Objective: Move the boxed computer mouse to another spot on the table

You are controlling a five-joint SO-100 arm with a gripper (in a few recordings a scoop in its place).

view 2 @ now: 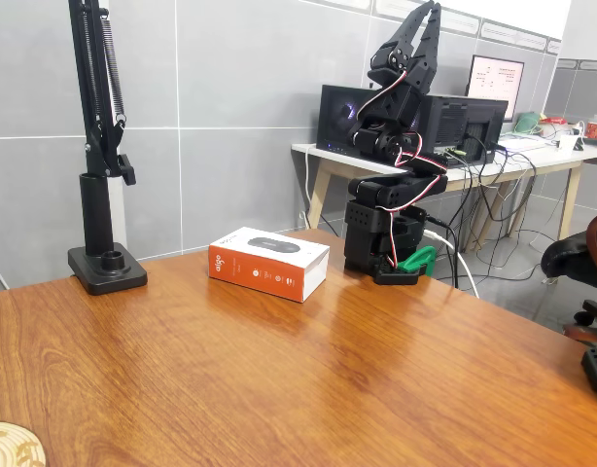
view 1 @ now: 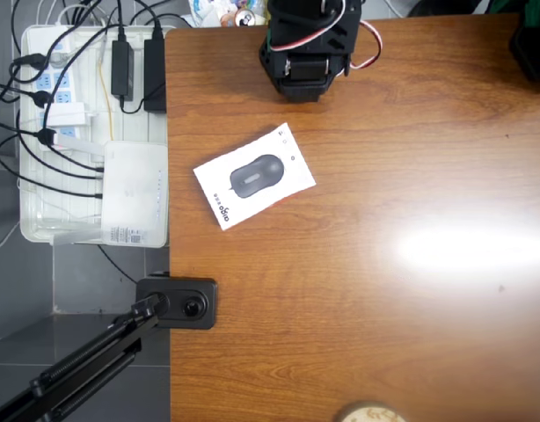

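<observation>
One boxed computer mouse (view 1: pixel 254 177) lies flat (table (view 1: pixel 384 264)).

A white face with a black mouse picture and an orange-red side are being shown by the boxed computer mouse (view 2: pixel 268 263); reddish-brown wood grain is being displayed by the worktop (view 2: pixel 279 379).

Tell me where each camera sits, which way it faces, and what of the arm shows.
Overhead view: above the table, looking straight down; the arm's base shows at the top edge.
Fixed view: low at the table's near edge, looking across it toward the wall; the whole arm shows, folded, gripper pointing up.
Both share the mouse box and the black stand.
</observation>
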